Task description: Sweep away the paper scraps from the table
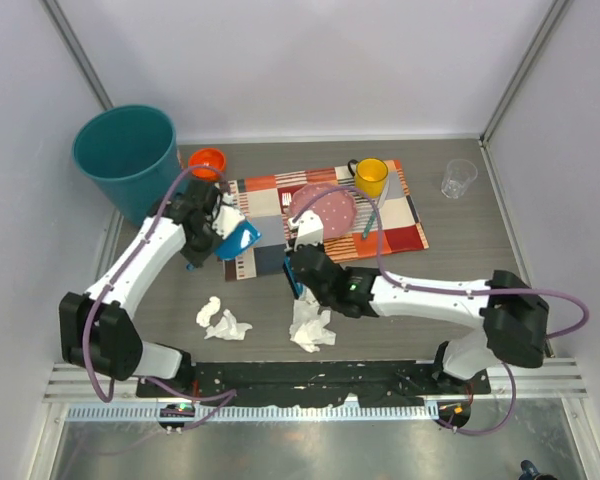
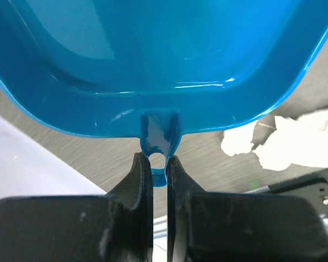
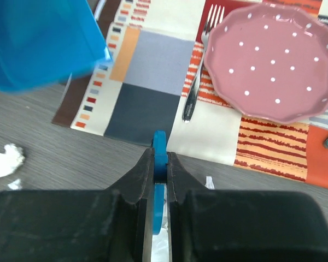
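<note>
Paper scraps (image 1: 223,320) lie on the worktop (image 1: 460,255) near the arm bases, one just beside your right claw (image 3: 160,154), which pinches a thin blue handle (image 3: 159,137). Your left claw (image 2: 158,164) clamps the blue dustpan (image 2: 164,65) by its tab. It looks raised, so set its lip flat beside the scraps before sweeping. No writing is legible.

Overhead, two close wrist-cams — table (image 1: 462,252) shared

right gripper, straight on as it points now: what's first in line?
Likely the near edge of the placemat, at its dark patch, left of the fork. Right gripper shut on a blue handle; height over the table unclear.
</note>
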You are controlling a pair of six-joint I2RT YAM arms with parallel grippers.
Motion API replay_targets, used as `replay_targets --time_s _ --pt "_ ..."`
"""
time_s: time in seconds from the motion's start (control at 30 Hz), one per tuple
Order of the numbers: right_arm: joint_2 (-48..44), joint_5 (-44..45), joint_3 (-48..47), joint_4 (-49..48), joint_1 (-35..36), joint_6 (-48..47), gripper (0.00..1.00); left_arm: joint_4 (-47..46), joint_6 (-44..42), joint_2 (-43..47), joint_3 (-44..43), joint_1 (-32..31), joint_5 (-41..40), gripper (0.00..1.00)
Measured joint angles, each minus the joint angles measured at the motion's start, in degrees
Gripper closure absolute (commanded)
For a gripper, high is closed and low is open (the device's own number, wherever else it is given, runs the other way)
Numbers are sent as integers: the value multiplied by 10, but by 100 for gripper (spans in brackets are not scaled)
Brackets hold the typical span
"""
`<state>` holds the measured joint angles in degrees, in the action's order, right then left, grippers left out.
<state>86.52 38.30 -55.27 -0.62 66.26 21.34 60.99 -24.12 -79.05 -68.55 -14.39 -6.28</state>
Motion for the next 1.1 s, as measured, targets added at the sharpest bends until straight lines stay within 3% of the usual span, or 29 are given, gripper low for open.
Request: replay_targets --time_s 0.3,0.5,0.67,0.83,1.1 --pt "-156 76 0 65 0 -24 99 57 -22 -23 85 -140 -13 100" --pt "-162 179 9 166 0 -10 99 84 -25 -63 103 -226 -11 100" --pt "-129 216 42 206 0 3 99 86 -31 -119 104 -231 -5 100" --pt "-66 199 45 216 0 24 99 85 -33 -166 91 -232 8 100" --pt "-41 129 34 142 0 52 99 73 -33 -202 66 -234 13 100"
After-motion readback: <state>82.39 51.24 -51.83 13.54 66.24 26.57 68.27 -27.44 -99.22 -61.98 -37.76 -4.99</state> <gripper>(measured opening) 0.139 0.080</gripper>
